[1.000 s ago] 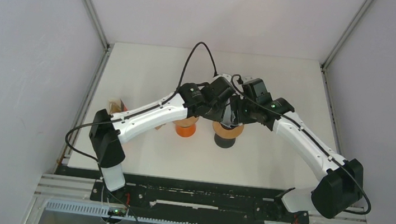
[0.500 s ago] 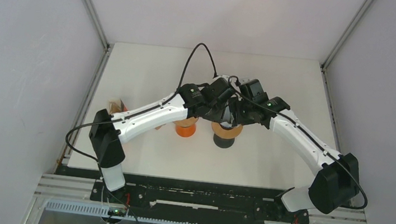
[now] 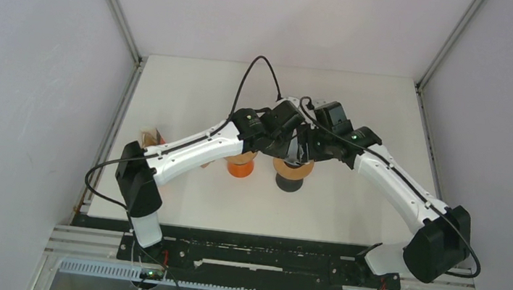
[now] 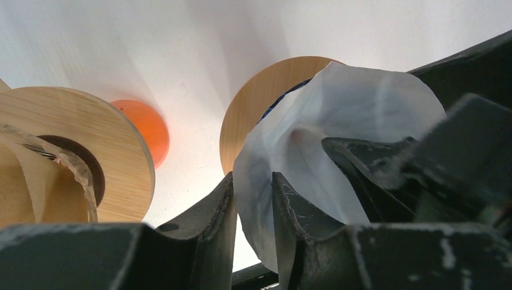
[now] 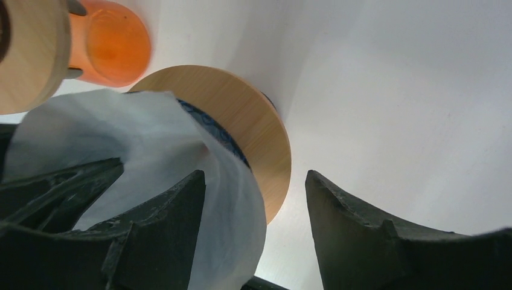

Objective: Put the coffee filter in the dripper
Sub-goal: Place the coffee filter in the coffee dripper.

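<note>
- Coffee filter [image 4: 362,115] fills the middle of the left wrist view. It is a white paper cone, held above the dripper [image 4: 253,109], whose round wooden collar shows behind it.
- We see the left gripper [image 4: 252,181] with its jaws drawn close together and clamped on the near edge of the coffee filter. The paper passes up between the two fingers [image 4: 220,223].
- To the left in that view stands an orange dripper [image 4: 142,124] with its own wooden collar, and brownish paper sits inside it.
- From the right wrist view we find the right gripper [image 5: 253,175] with its jaws wide apart.
- One of its fingers [image 5: 175,229] lies against the filter's white paper. The other stands clear on the far side, over bare table [image 5: 392,90].
- The filter hangs over part of the dripper's collar, and a dark rim shows just under the paper. We cannot tell whether the paper touches the cone.
- The orange dripper sits at the top left of that view.
- From the top external view both grippers meet tip to tip over the dark dripper, which stands about midway between the table's left and right edges, somewhat toward the near edge.
- The orange dripper stands just beside it on the left. The wrists partly hide the filter there.
</note>
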You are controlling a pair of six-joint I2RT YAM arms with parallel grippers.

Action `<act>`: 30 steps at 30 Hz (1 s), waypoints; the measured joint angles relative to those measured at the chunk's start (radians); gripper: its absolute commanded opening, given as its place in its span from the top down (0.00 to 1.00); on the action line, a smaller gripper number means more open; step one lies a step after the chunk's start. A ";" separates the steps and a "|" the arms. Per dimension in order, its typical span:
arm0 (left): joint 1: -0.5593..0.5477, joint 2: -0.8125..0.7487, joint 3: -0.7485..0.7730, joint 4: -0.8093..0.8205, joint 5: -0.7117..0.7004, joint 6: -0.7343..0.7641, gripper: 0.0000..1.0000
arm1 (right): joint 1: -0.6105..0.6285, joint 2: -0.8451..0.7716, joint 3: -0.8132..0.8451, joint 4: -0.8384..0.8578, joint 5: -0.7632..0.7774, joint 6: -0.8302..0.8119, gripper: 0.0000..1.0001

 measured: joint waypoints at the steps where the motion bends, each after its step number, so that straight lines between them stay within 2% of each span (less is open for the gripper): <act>1: 0.000 0.000 0.000 0.000 0.002 0.000 0.70 | -0.003 -0.008 0.000 0.001 -0.007 0.000 0.29; 14: 0.000 0.002 0.000 0.000 0.006 0.000 0.70 | -0.048 -0.051 0.000 0.010 -0.063 0.000 0.29; 30: 0.000 0.034 0.000 -0.002 0.003 0.001 0.64 | -0.043 -0.012 0.000 0.011 -0.040 0.001 0.28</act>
